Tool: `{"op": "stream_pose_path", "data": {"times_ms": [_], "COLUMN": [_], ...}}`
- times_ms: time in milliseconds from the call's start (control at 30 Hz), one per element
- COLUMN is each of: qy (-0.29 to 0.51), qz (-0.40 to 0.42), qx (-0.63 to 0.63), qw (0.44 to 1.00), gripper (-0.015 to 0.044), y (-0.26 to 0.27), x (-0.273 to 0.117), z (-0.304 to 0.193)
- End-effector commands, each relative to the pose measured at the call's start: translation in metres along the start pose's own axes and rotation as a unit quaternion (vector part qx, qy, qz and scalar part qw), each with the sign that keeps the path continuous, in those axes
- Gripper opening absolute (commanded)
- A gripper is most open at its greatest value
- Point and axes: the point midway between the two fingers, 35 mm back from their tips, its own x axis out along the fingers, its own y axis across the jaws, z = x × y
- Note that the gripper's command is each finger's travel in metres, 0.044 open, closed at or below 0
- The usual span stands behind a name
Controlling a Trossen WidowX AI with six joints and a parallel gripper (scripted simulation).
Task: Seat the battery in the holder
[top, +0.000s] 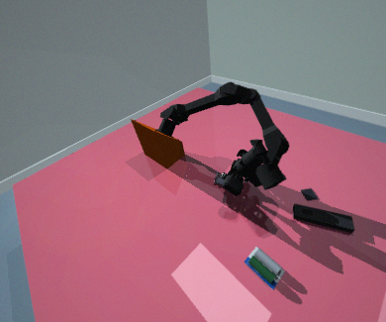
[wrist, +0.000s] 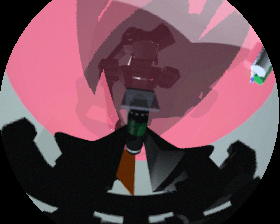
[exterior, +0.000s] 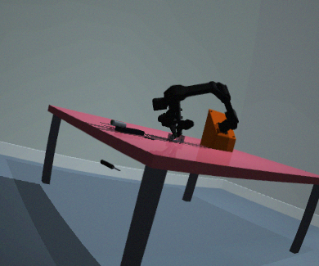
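My gripper [wrist: 135, 128] [exterior: 175, 137] is shut on the battery, low over the table. The battery [wrist: 137, 124] is a dark cylinder with a green band and a silvery end towards the camera. Its far black end overlaps the near edge of a grey, see-through piece [wrist: 141, 98] in the wrist view, which looks like the holder. I cannot tell whether the battery touches it or lies inside it. The spring and the lip cannot be made out. In the top view the arm and shadow hide the battery.
A blue tray with green and silver-grey cylinders [top: 266, 266] [wrist: 260, 68] lies apart on the pink table [top: 102, 235] [exterior: 264, 167]. A long black remote-like box [top: 323, 219] [exterior: 130, 131] and a small dark plate [top: 309, 194] lie nearby. An orange block [top: 161, 148] [exterior: 219, 138] stands at the arm's base.
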Motion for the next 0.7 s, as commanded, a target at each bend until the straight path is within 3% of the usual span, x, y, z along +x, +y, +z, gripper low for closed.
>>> {"op": "stream_pose_path", "data": {"times_ms": [0, 667], "qy": [-0.018, -0.061], "qz": [-0.003, -0.008], "qx": [-0.002, 0.002], "qw": [1.0, 0.998], "gripper": [0.0084, 0.0084], "y": [-0.0014, -0.0042], "x": [-0.0005, 0.0032], "z": [0.0048, 0.0059]}}
